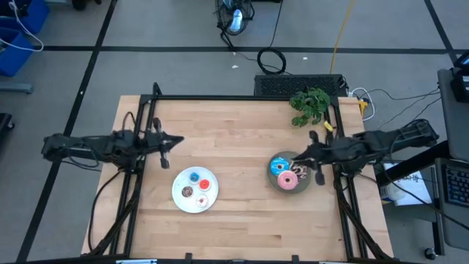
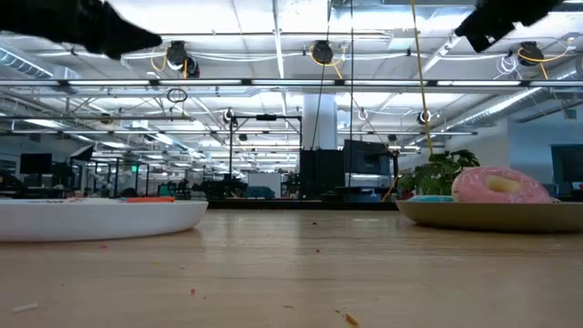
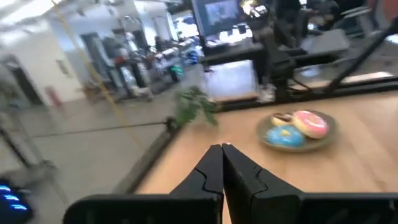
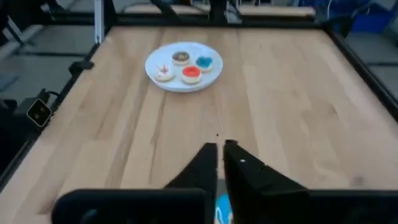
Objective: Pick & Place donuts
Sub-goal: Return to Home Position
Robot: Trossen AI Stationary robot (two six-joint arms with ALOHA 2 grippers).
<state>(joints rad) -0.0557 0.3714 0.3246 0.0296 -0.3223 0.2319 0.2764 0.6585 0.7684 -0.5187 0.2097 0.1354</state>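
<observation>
left end effector [image 1: 178, 140], fingers together, arm outstretched above table [image 1: 234, 147]; right end effector [image 1: 298, 157] likewise, over gray plate [image 1: 281, 187] edge

- I logged a pink donut [image 3: 310, 122], big blue donut [image 3: 285, 134] and white-drizzled dark brown donut [image 3: 282, 118]; grey plate [image 3: 330, 132].
- Tiny red donut [image 4: 191, 73], tiny blue donut [image 4: 204, 62], tiny brown donut [image 4: 180, 57], whitish donut [image 4: 164, 72]; white plate [image 4: 151, 61].
- Table [image 4: 280, 93] was pale wood grain; my left gripper [image 3: 222, 149] and right gripper [image 4: 217, 149] were black.

Matte-black, multi-jointed arms [image 1: 88, 145] tapering into slim, wedge-fingered left gripper [image 1: 179, 139] and right gripper [image 1: 300, 156].
</observation>
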